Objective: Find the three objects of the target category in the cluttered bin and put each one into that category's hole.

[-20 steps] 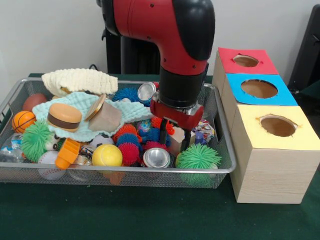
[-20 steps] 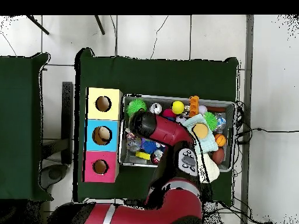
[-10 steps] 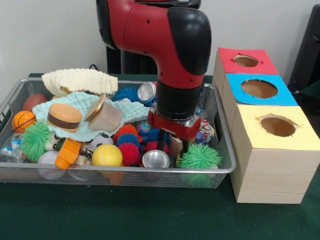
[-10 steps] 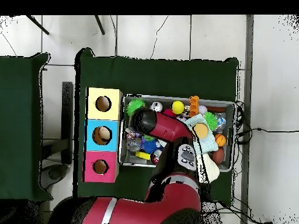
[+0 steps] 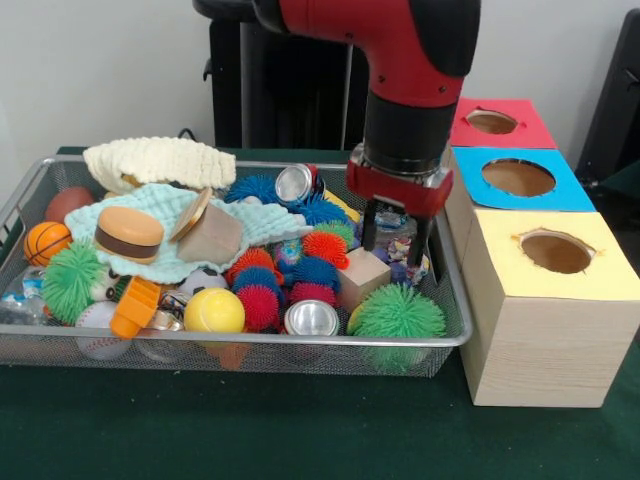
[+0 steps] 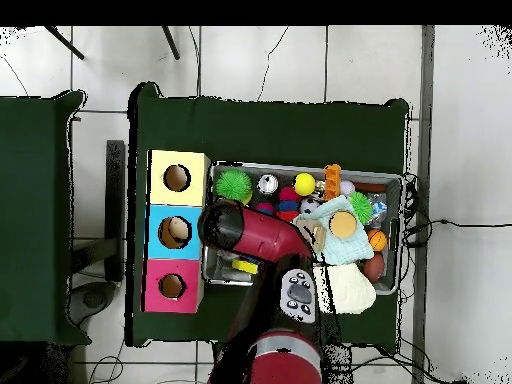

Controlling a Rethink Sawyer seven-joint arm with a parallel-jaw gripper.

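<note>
Fingers hang spread and empty above crinkled wrappers, beside wooden block and green spiky ball.

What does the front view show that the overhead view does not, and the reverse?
Only the front view shows the gripper, its fingers open and empty above the wire bin's end nearest the boxes, with the wooden block beside it. Only the overhead view shows the tiled floor around the green table and the yellow item beside the arm. Both show the yellow box, blue box, red box and green spiky ball.
</note>
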